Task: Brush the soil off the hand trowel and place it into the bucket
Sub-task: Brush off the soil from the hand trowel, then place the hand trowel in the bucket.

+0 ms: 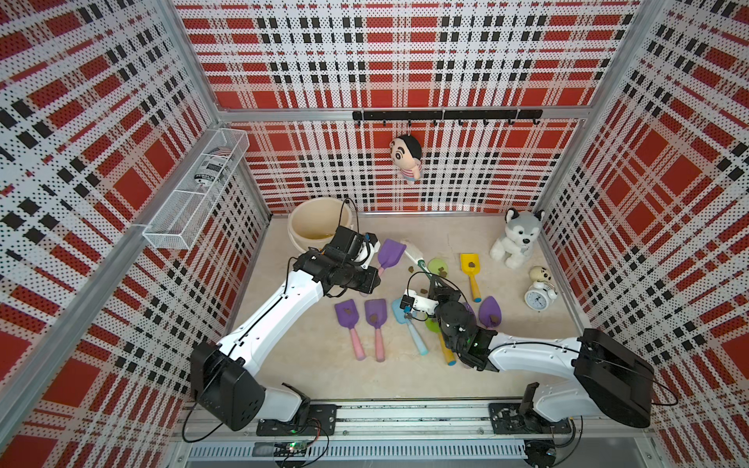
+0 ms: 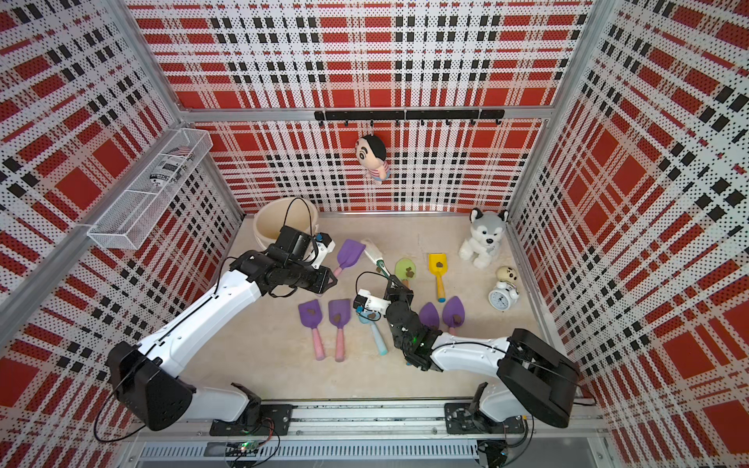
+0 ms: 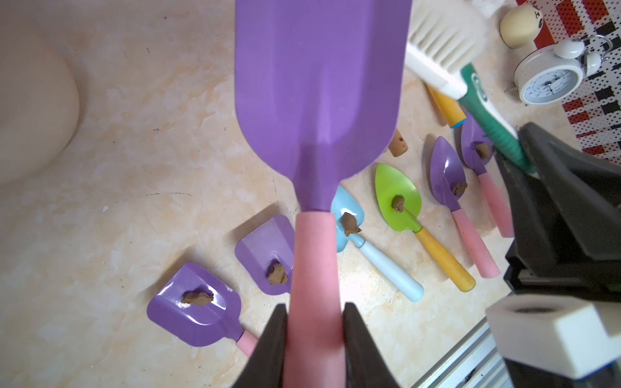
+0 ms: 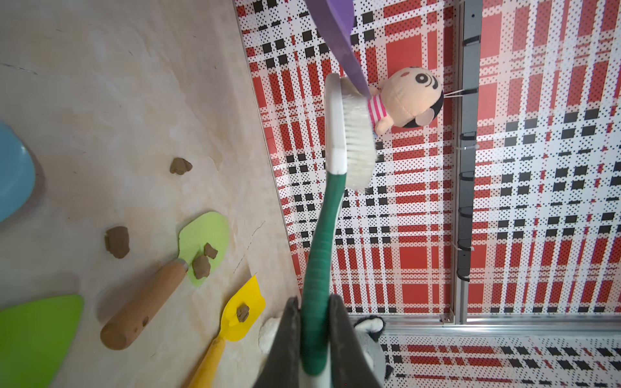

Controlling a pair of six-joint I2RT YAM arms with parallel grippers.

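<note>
Purple glossy square-bladed trowel [image 3: 319,84], its pink foam handle clamped in my left hand [image 3: 316,312]. My right hand [image 4: 314,302] grips the ribbed green brush [image 4: 322,235], white bristles against the blade. Cream plastic bucket [image 1: 314,219]: eleven o'clock.

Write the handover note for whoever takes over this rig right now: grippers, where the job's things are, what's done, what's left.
Left gripper: shut on the purple trowel by its pink handle, blade held above the table; the bucket stands in the back left corner.
Right gripper: shut on the brush, bristles against the blade's tip.
Done: the blade's visible face shows no soil; loose soil lumps lie on the table.
Left: a last brush check, then this trowel into the bucket. The other trowels on the table carry soil.
</note>
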